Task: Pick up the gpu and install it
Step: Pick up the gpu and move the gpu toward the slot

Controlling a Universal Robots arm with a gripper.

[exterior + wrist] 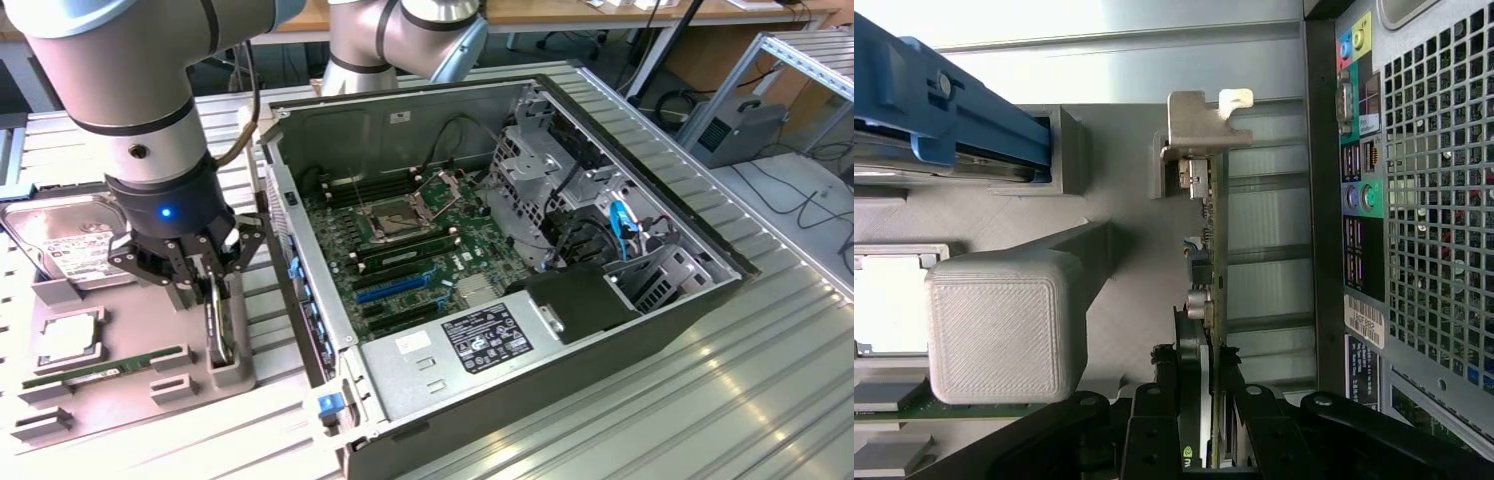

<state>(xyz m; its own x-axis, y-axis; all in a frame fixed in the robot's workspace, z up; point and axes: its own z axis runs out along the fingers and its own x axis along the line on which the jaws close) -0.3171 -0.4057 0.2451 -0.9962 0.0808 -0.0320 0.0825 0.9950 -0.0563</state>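
The gpu stands on edge in a slot at the side of the grey parts tray nearest the case, a thin dark card with a silver end bracket. My gripper comes down on it from above, with a finger on each side of the card. In the wrist view the gpu shows edge-on, its bracket at the far end, and the black fingers of my gripper press against both faces. The card still sits in the tray's holder.
The open computer case lies to the exterior view's right of the tray, its motherboard with a blue expansion slot facing up. On the tray lie a hard drive, a processor and a green memory stick. The case's rear panel is close beside the card.
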